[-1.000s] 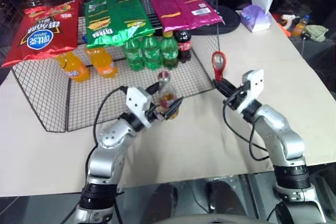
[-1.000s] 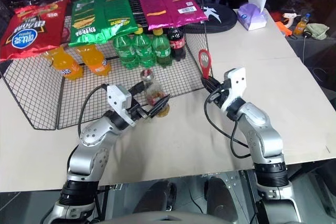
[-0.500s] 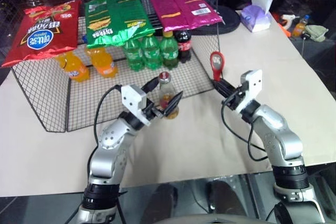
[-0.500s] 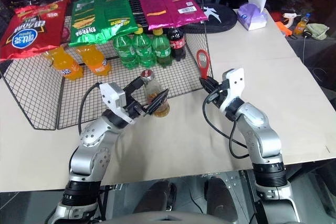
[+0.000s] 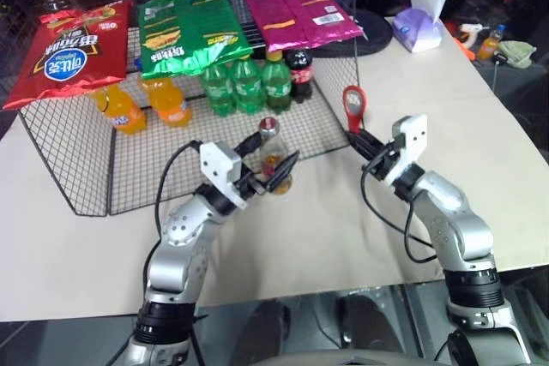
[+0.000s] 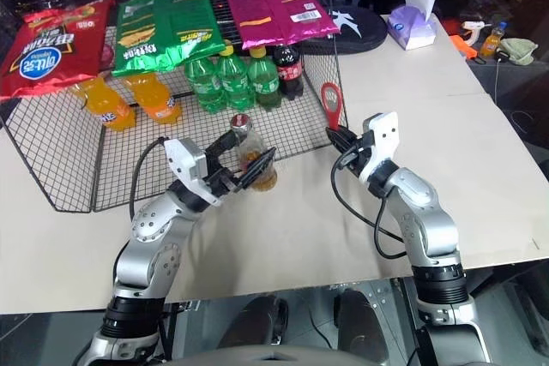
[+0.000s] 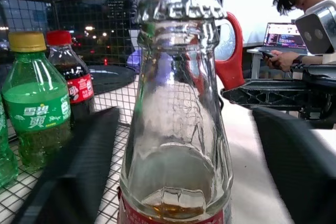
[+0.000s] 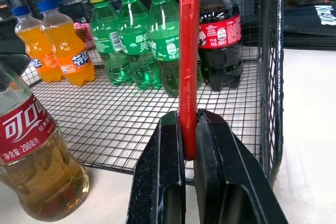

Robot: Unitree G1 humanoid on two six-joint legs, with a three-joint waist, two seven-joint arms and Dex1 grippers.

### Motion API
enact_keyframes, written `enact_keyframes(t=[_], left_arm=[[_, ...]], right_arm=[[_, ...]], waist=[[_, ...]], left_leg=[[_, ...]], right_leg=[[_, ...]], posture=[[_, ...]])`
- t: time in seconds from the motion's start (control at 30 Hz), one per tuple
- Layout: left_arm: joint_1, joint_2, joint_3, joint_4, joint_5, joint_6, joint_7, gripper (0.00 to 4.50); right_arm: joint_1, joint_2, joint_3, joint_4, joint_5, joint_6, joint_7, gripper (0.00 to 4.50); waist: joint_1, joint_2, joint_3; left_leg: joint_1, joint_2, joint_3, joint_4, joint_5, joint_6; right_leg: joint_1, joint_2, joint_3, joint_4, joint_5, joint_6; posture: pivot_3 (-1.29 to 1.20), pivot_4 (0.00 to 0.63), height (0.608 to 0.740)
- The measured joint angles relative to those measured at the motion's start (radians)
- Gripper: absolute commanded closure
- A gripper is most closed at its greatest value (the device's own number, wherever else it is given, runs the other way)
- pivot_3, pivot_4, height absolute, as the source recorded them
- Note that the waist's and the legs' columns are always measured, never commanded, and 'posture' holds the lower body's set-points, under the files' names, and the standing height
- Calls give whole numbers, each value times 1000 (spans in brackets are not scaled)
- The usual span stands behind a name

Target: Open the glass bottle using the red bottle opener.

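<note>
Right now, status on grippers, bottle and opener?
Left gripper flanks the glass bottle, cap on. Right gripper shut on the red bottle opener. Nothing between them.

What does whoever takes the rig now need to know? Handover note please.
Left gripper: fingers either side of the glass bottle, gaps showing in the wrist view, grip not confirmed.
Right gripper: shut on the red bottle opener, ring head up, off to the bottle's right.
Bottle stands upright at the wire rack's front edge, cap on.
Left: secure bottle, hook cap, pry.
</note>
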Motion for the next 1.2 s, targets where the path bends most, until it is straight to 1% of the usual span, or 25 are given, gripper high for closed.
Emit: enact_keyframes(t=[0.4,0.53,0.77,0.93,1.0,1.2], left_arm=[[19,1,9,-1,3,-42,1,2088],[18,2,9,2,11,-48,1,2088],[16,-3,8,12,10,-63,1,2088],[10,-16,8,27,9,-73,1,2088],[1,-32,6,49,9,-91,-2,2088],[-15,-66,-2,101,13,-152,-3,2088]], right_arm=[[-11,-2,11,1,-16,-6,9,4500],[-65,-36,90,-2,-89,-95,67,4500],[-72,-40,207,-34,-142,-174,137,4500],[-72,-51,237,-45,-186,-211,155,4500],[-72,-67,248,-37,-221,-235,156,4500],[-72,-77,252,-15,-262,-256,154,4500]], waist=[[-1,1,-1],[-4,1,-1],[-3,1,-1],[-2,1,-1],[-1,1,-1],[1,1,-1]], left_leg=[[1,0,0,0,0,0],[1,0,0,0,0,0],[1,0,0,0,0,0],[1,0,0,0,0,0],[1,0,0,0,0,0],[1,0,0,1,0,0]], right_leg=[[0,0,0,0,0,0],[0,0,0,0,0,0],[1,0,0,0,0,0],[1,0,0,0,0,0],[1,0,0,0,0,0],[1,0,0,0,0,0]], posture=[[0,150,740],[0,150,740],[0,150,740],[0,150,740],[0,150,740],[0,150,740]])
